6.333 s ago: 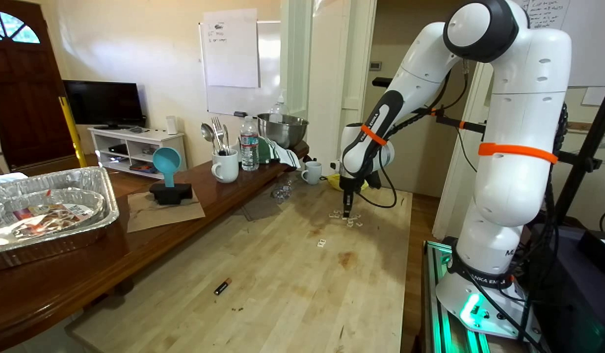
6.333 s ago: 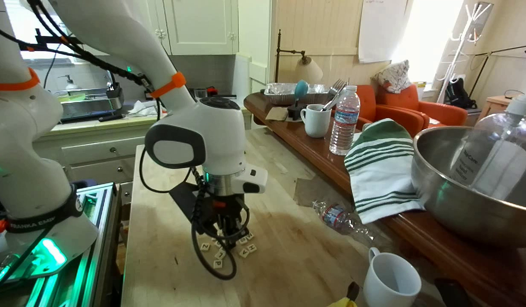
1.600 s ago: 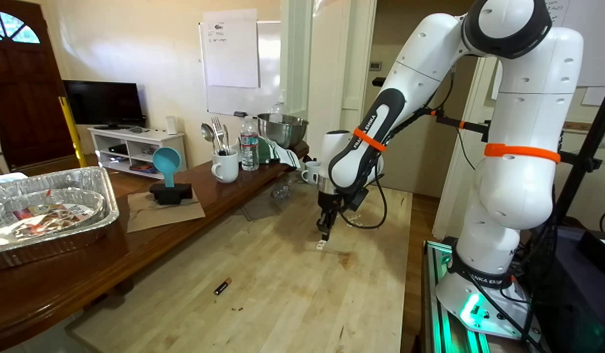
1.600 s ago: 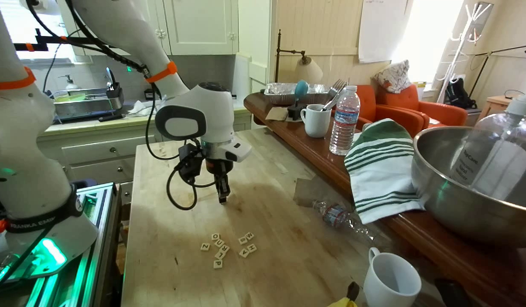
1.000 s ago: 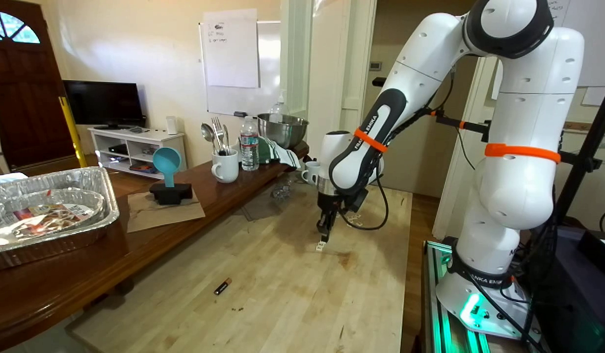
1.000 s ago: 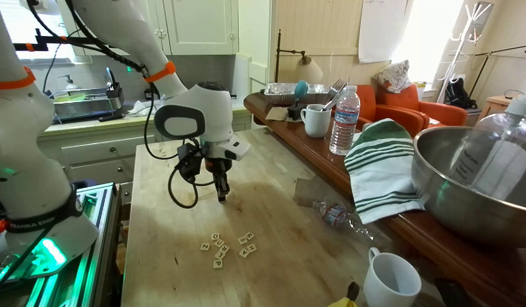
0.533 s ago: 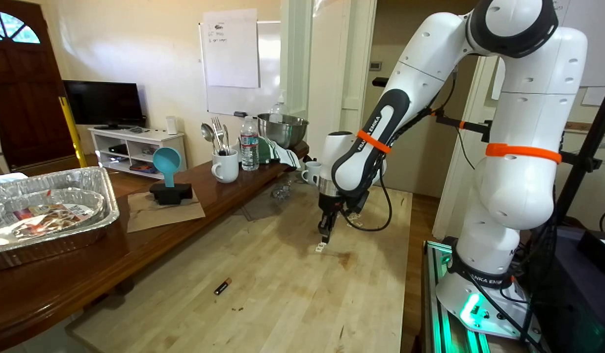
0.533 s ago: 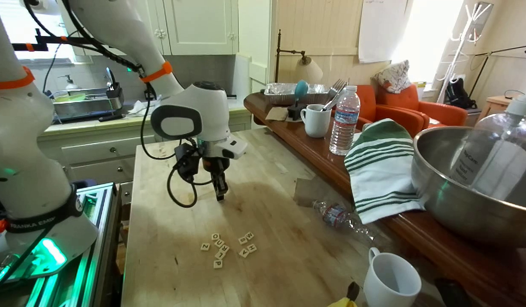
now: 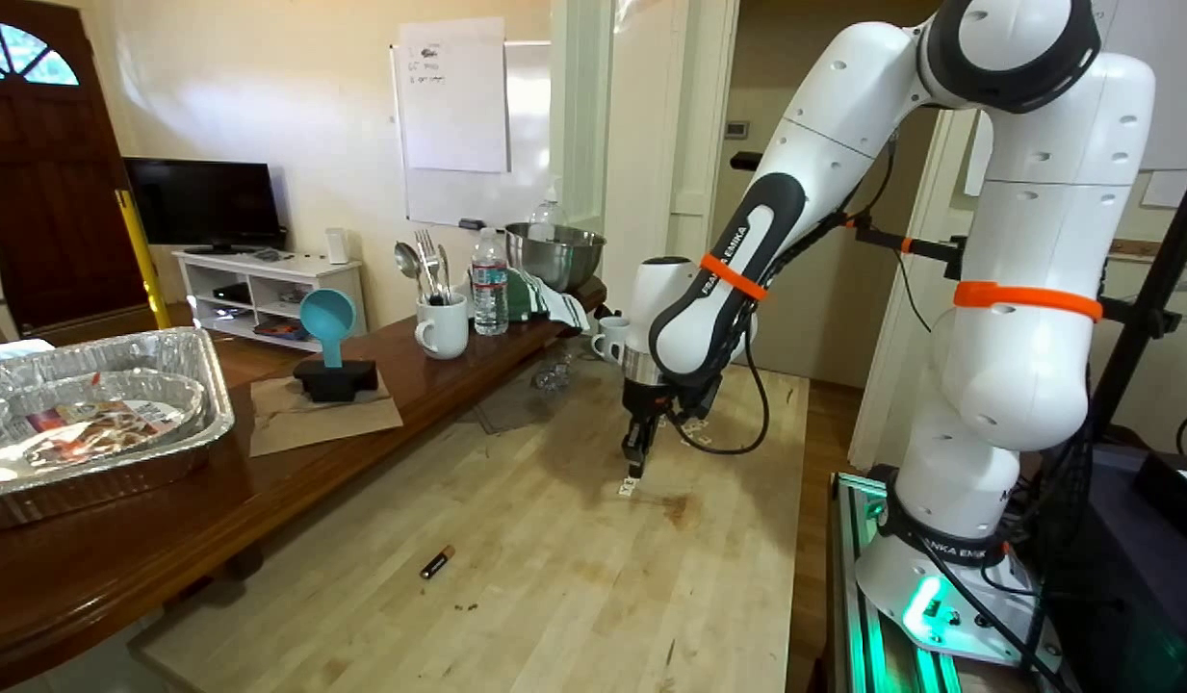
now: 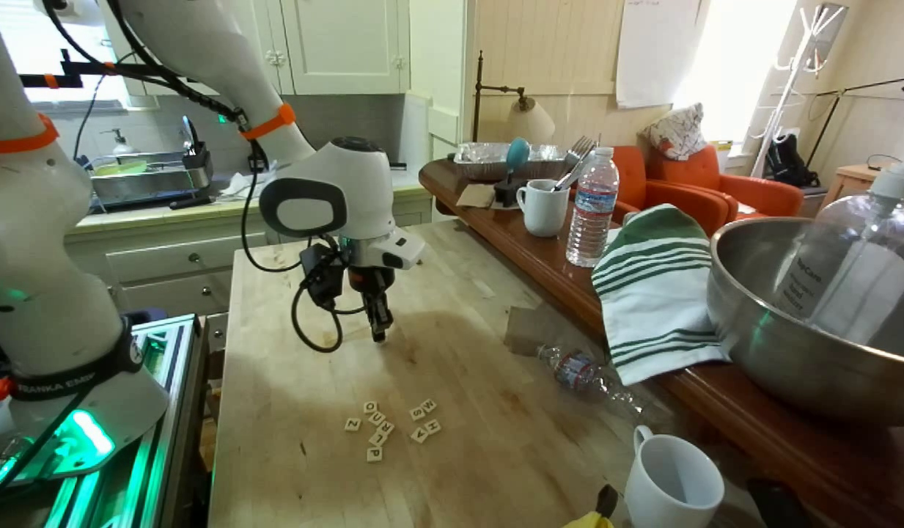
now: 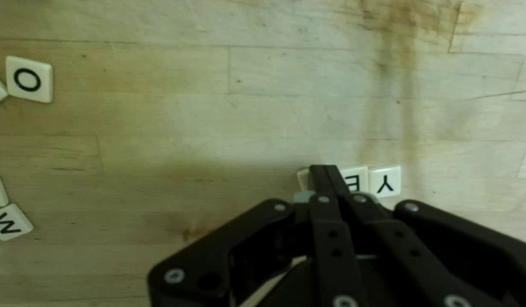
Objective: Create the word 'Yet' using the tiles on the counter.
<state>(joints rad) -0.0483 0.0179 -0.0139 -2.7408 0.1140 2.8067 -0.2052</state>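
Note:
My gripper (image 9: 634, 472) points down at a short row of tiles on the counter (image 9: 554, 597); it also shows in an exterior view (image 10: 379, 337), where it hides the row. In the wrist view the gripper (image 11: 324, 168) has its fingertips together, with nothing seen between them. The Y tile (image 11: 385, 181) and E tile (image 11: 357, 178) lie side by side there. A third tile (image 11: 303, 179) is mostly behind the fingertips, its letter hidden. I cannot tell if the tips touch it. Loose tiles, among them the P tile (image 10: 375, 455) and O tile (image 11: 29, 79), lie apart.
A battery (image 9: 437, 562) lies on the counter. A white mug (image 10: 671, 480) and a crumpled bottle (image 10: 583, 372) stand and lie by the darker table. That table holds a foil tray (image 9: 213, 385), a metal bowl (image 10: 759, 330) and an upright bottle (image 10: 593, 209).
Over several seconds my gripper has moved from the loose tiles to the short row. The row has shifted slightly toward the camera in an exterior view. In the last half second the gripper moved slightly.

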